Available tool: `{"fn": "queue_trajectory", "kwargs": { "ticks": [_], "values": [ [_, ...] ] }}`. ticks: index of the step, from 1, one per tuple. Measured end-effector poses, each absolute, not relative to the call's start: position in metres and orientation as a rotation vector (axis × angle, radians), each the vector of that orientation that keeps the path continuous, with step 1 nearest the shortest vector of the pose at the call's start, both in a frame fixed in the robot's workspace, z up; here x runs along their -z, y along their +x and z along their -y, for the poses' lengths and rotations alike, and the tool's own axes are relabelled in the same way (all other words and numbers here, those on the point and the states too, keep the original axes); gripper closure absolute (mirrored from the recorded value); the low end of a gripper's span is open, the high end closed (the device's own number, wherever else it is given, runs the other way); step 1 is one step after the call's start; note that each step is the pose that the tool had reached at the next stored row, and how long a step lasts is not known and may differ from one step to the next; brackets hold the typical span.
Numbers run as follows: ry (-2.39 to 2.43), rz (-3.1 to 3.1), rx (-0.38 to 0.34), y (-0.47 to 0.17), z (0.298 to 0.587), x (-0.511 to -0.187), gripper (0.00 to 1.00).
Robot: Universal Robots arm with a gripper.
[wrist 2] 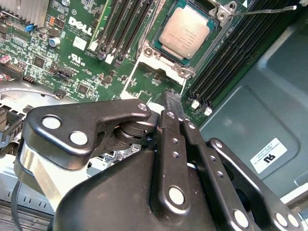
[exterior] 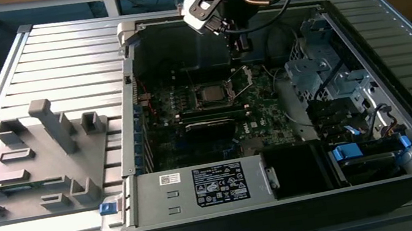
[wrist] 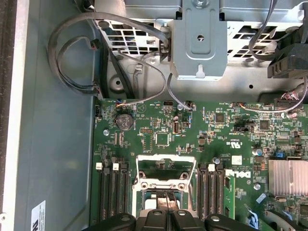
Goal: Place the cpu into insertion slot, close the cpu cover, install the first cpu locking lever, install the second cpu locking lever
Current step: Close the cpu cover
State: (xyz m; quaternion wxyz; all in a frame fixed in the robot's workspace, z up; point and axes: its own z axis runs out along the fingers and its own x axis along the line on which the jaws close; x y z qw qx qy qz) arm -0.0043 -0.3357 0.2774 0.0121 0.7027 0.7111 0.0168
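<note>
Nearest to me in the exterior view is the open case (exterior: 287, 211), lying on the slatted table (exterior: 30, 50), with the power supply box (exterior: 200, 184) along its near edge. On the exterior view's left, a grey fixture (exterior: 39, 160) stands on the table, well apart from the case.

Further in I see the green motherboard (exterior: 193, 142). Near its middle the cpu (exterior: 209, 94) lies flat in the insertion slot (wrist 2: 214, 32). In the second wrist view the chip's (wrist 2: 185, 33) whole silver top is bare, with nothing folded over it. The cpu cover (exterior: 244, 80) is swung up on its hinge and stands tilted at the side of the socket toward the exterior view's right. A thin locking lever (wrist 2: 264, 9) juts from one corner of the socket across the black memory slots (wrist 2: 226, 57).

Farthest back, the gripper (exterior: 240, 47) hangs inside the case near the far wall, above the raised cover and apart from it. In both wrist views the claw (wrist 2: 174, 102) (wrist: 166, 199) has its two black fingers drawn together with nothing between them.
</note>
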Motion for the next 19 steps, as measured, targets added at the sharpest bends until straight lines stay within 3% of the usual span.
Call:
{"fn": "queue_trajectory", "kwargs": {
  "ticks": [19],
  "values": [
    [2.223, -2.184, -0.052, 0.0032, 0.3357, -0.277, 0.89]
  ]
}}
